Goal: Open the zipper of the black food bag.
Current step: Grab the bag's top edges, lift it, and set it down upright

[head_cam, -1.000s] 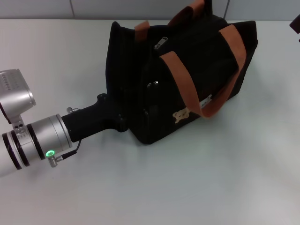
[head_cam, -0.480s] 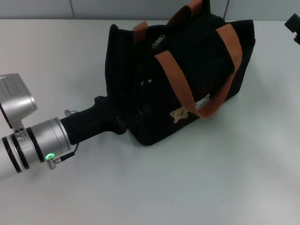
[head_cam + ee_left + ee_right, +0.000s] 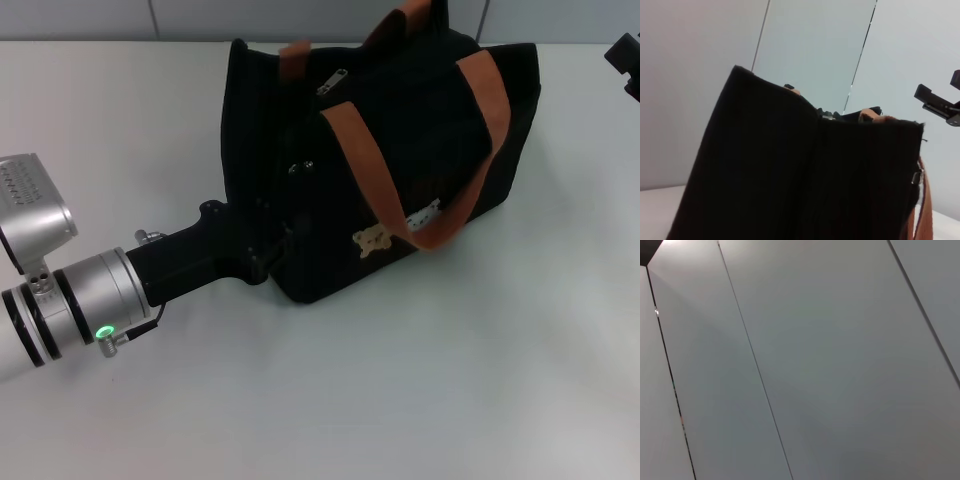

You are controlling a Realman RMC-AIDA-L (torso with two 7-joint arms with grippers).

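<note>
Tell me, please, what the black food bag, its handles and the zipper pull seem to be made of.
The black food bag looks like matte woven fabric; it creases softly and shows no shine. Its handles look like flat orange-brown webbing or faux suede, bending loosely. The zipper pull seems to be metal, pale silver and slightly glossy. The left claw is against the bag's end; its fingers are hidden.

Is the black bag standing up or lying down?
Standing up. The black food bag sits on its base on the table, orange handles on top, left gripper against its end.

The bag (image 3: 400, 150) is matt black ribbed cloth with orange-brown woven straps (image 3: 370, 165). Its zipper pull (image 3: 333, 81) is shiny silver metal. The desk (image 3: 450, 380) looks smooth, matt white.
</note>
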